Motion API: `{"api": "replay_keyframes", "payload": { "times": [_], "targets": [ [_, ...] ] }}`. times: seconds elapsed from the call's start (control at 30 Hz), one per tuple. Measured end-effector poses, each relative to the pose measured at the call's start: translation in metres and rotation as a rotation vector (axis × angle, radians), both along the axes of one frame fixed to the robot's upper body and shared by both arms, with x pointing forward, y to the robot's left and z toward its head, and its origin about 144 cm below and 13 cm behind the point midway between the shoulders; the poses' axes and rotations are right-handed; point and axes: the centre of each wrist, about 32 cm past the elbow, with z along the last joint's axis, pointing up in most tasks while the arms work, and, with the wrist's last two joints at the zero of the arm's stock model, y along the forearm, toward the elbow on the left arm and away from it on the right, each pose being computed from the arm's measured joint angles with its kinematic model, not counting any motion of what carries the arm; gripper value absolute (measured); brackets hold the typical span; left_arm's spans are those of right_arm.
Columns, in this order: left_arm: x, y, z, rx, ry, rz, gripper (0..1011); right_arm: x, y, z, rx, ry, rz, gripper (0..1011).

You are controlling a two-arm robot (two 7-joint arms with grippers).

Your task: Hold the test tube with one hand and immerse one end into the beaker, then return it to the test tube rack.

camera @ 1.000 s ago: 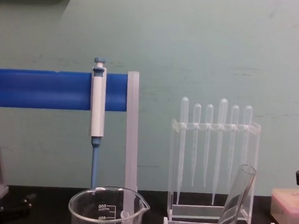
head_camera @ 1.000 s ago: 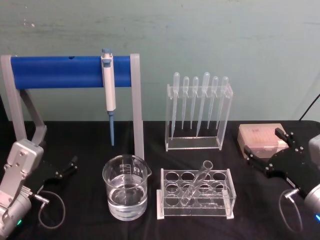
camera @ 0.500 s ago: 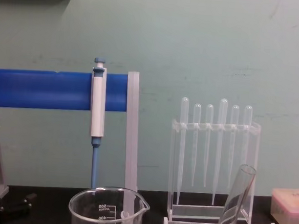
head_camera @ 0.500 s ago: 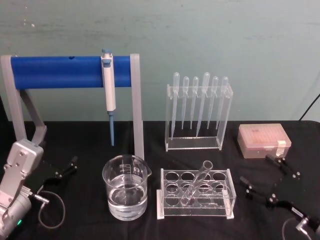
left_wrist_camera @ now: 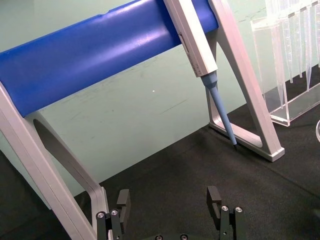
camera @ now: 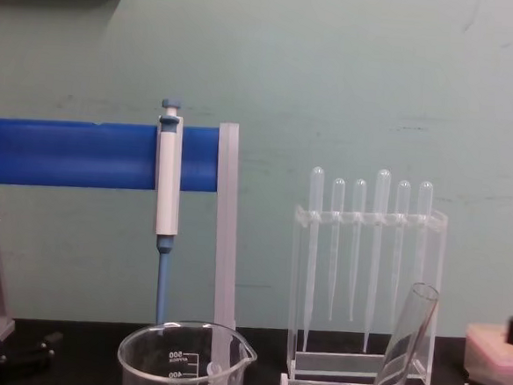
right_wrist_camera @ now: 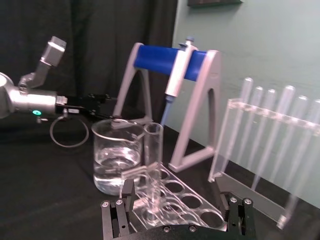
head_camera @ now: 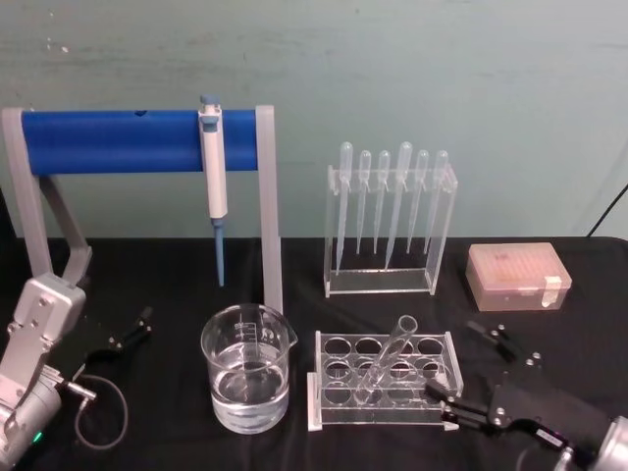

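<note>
The test tube [head_camera: 386, 358] is a wide clear tube leaning in a clear rack [head_camera: 329, 412], rim up and to the right. Left of the rack stands the beaker [head_camera: 245, 378], about half full of clear liquid. My right gripper [head_camera: 469, 368] is open, well above the table at the rack's right end, fingers pointing at it. In the right wrist view the test tube [right_wrist_camera: 152, 165] and beaker [right_wrist_camera: 117, 160] lie ahead of the open right gripper [right_wrist_camera: 175, 192]. My left gripper [head_camera: 128, 334] rests open at the far left, clear of the beaker, as the left gripper [left_wrist_camera: 168, 205] shows in its wrist view.
A grey stand with a blue bar [head_camera: 137, 140] holds a blue-and-white pipettor [head_camera: 213, 182] behind the beaker. A clear holder of several thin pipettes [head_camera: 390, 221] stands behind the rack. A pink box [head_camera: 517, 276] sits at the right. A cable loop [head_camera: 103, 412] lies by the left arm.
My right gripper has swung from beside the pink box toward me and leftward, ending well above the table at the rack's right end. The left arm, tube and beaker have not moved.
</note>
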Motion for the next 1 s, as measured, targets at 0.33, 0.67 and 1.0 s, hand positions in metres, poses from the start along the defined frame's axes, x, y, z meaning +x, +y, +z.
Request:
{"api": "replay_keyframes", "payload": {
  "times": [0.33,0.67,1.0],
  "targets": [
    [0.000,0.000,0.000,0.000,0.000,0.000,1000,0.027,0.023,-0.007,0.048,0.007,0.078,1002],
    [0.000,0.000,0.000,0.000,0.000,0.000,1000,0.047,0.036,-0.002,0.040,0.003,0.126,1002],
    [0.000,0.000,0.000,0.000,0.000,0.000,1000,0.052,0.040,-0.001,0.029,0.012,0.146,1002]
  ]
}}
